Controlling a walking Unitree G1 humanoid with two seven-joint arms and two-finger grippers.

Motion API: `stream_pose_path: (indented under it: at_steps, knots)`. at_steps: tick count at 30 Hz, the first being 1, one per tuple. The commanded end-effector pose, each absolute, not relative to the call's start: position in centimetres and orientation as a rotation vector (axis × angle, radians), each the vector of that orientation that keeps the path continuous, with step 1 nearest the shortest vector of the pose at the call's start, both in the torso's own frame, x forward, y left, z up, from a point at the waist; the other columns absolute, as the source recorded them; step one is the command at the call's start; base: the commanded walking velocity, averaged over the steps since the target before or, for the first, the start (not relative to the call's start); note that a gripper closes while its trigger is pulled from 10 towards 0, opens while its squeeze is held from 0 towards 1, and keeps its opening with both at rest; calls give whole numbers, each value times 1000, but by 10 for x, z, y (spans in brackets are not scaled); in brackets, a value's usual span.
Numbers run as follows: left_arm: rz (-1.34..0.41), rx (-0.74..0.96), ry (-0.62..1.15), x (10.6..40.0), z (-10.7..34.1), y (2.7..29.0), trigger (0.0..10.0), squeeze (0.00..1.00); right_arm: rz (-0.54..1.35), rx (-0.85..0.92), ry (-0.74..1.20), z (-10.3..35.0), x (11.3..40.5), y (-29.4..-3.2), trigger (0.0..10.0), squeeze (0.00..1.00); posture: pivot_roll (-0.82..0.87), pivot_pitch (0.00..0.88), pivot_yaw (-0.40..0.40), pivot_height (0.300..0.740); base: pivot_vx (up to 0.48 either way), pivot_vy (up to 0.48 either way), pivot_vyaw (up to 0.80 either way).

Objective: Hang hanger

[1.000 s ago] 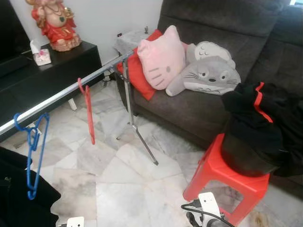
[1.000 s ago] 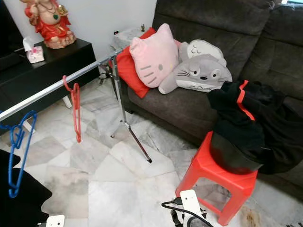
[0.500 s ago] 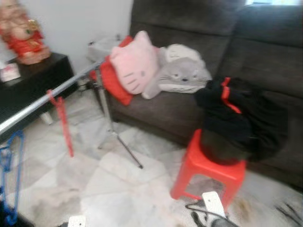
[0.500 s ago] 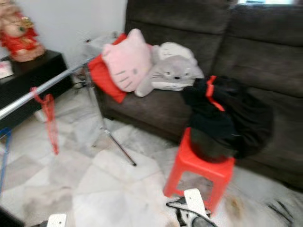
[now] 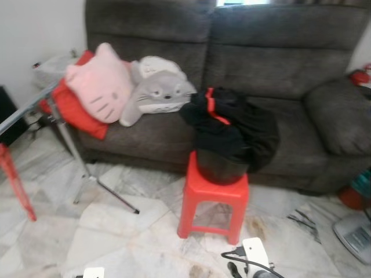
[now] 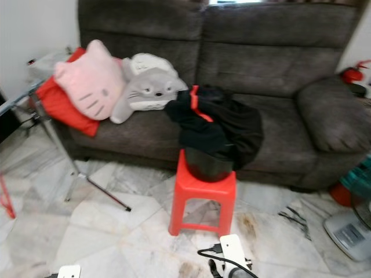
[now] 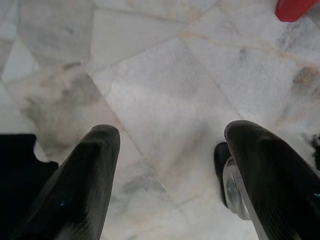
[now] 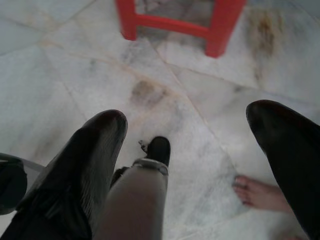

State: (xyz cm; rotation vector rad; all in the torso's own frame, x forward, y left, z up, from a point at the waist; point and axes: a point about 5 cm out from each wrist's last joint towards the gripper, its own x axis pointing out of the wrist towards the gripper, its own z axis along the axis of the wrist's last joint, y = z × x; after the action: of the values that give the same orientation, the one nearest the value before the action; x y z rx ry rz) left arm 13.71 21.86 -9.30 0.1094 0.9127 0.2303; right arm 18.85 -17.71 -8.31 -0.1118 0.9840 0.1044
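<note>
A red hanger hangs from the silver clothes rail at the far left edge of the eye views; the rail's stand spreads its legs on the marble floor. Black clothes with red trim lie heaped over a dark bucket on a red stool in front of the sofa. Both arms hang low over the floor. My left gripper is open with bare marble between its fingers. Over the floor near the stool's legs, my right gripper is likewise open and holds nothing.
A dark grey sofa carries a pink cat cushion, a red cushion and a grey plush. A fan base stands at the right. A person's bare foot rests on the floor beside my right gripper.
The camera has swung to the right: the rail and red hanger now sit at the left edge, the blue hanger and most of the black cabinet have left the view, and the stool is central.
</note>
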Motion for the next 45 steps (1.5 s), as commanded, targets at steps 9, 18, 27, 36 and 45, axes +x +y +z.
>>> stream_pose_path:
  at_steps: [9,18,27,36,45]
  knots:
    - [259,89,917,137,-93,219,10000,0,108,-108,956,-81,191,-178,10000,0,-20,0,42,740,0,0,-375]
    - [295,61,924,134,-94,223,10000,0,98,-84,938,-80,192,-178,10000,0,-23,0,42,740,0,0,0]
    - [303,42,911,136,-92,225,10000,0,90,-87,946,-81,192,-178,10000,0,-23,0,46,740,28,0,-192]
    - [307,45,909,137,-92,226,10000,0,89,-85,935,-80,192,-177,10000,0,-21,0,48,740,270,0,-233]
    - [308,46,909,136,-92,227,10000,0,90,-88,947,-81,192,-177,10000,0,-18,0,47,740,279,0,-209]
